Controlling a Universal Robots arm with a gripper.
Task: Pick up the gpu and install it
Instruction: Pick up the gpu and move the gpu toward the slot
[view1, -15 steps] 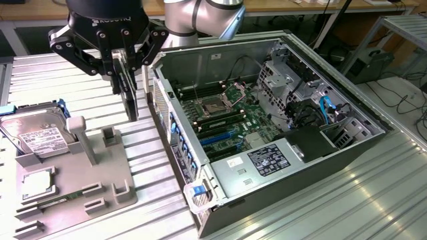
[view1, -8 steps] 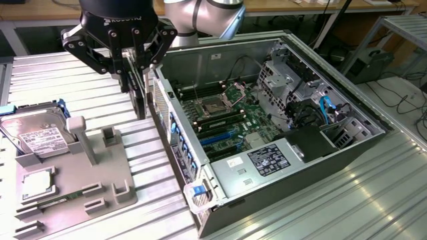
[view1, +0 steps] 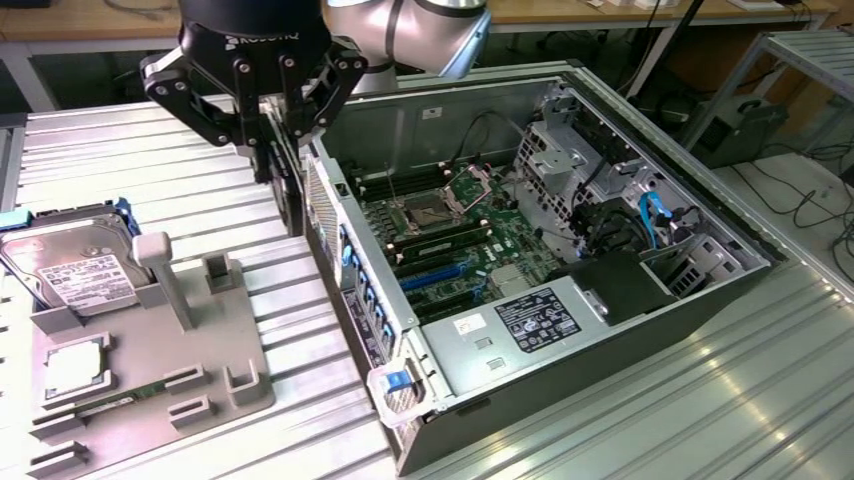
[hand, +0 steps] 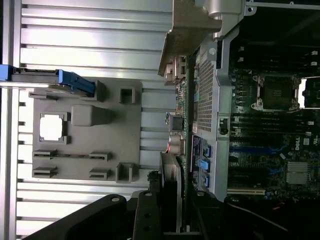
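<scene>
Where the gpu (view1: 283, 200) is: clamped between the fingers of the hand (view1: 278, 165), hanging edge-down below it, clear of the surface (view1: 160, 170). In the wrist view the card (hand: 175, 125) runs straight out from the hand (hand: 172, 200), with its metal bracket (hand: 192, 35) at the far end.
Hand: pressed together on the gpu's two flat faces, gripping near one end.
Computer case (view1: 747, 270): open, its near wall just beside and below the hanging card; blue slots (view1: 434, 275) on the board lie farther inside, below the hand.
Grey fixture (view1: 200, 380): on the surface, well off to the hand's other side, with a hard drive (view1: 67, 270) standing in it.
Weight, as I judge it: light, easily carried by a pinch.
Stiffness: rigid board, though thin enough to flex if levered.
Fragility: exposed components and edge contacts look delicate.
Where to hold: flat faces, away from the bracket and contact edge, as gripped now.
</scene>
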